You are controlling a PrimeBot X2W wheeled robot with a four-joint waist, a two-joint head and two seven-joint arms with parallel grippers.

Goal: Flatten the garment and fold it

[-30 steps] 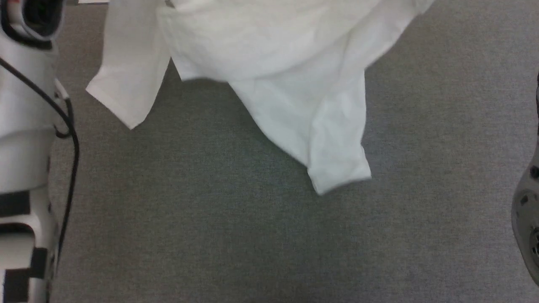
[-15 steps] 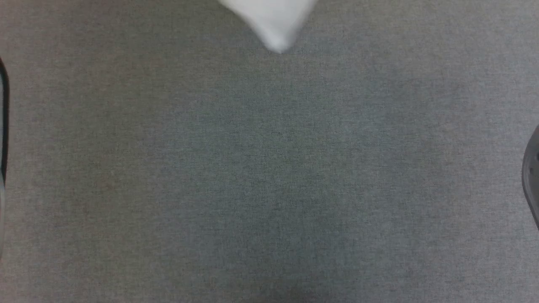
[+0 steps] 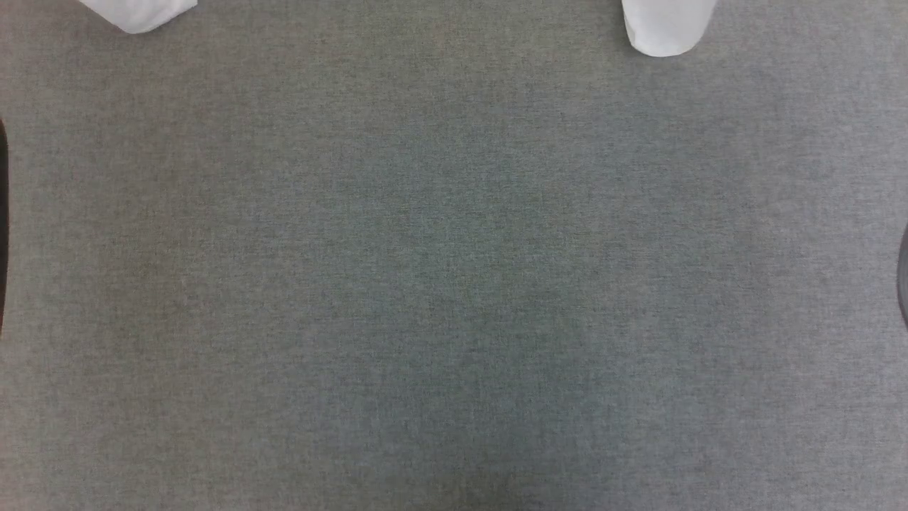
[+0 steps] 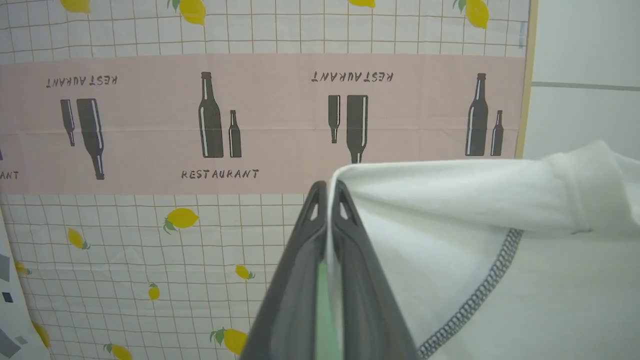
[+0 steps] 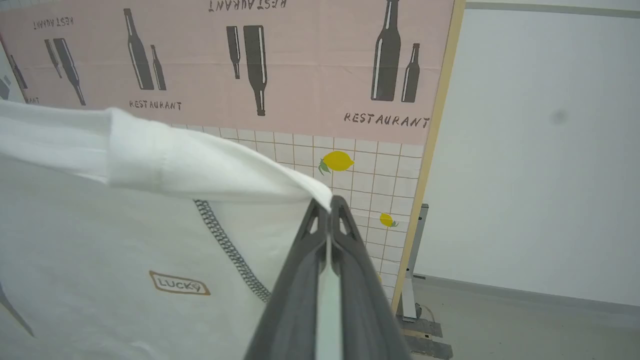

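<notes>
The garment is a white shirt held up in the air by both grippers. In the left wrist view my left gripper [image 4: 327,187] is shut on a top edge of the garment [image 4: 475,235], whose dark grey stitching curves below. My right gripper [image 5: 327,202] is shut on another top edge of the garment [image 5: 125,225], near a small "LUCKY" label. Two white sleeve ends of the garment [image 3: 663,28] hang into the top of the head view, one at the left and one at the right, over the grey surface [image 3: 454,284].
A screen printed with bottles, lemons and "RESTAURANT" [image 4: 150,125] stands behind the garment, with a wooden frame edge [image 5: 435,165]. Right of it are a white wall [image 5: 540,150] and grey floor. A dark rounded part [image 3: 904,277] shows at the head view's right edge.
The garment has risen out of the top of the head view, from a wide hanging spread to just two sleeve ends. The pale left forearm has left that view.
</notes>
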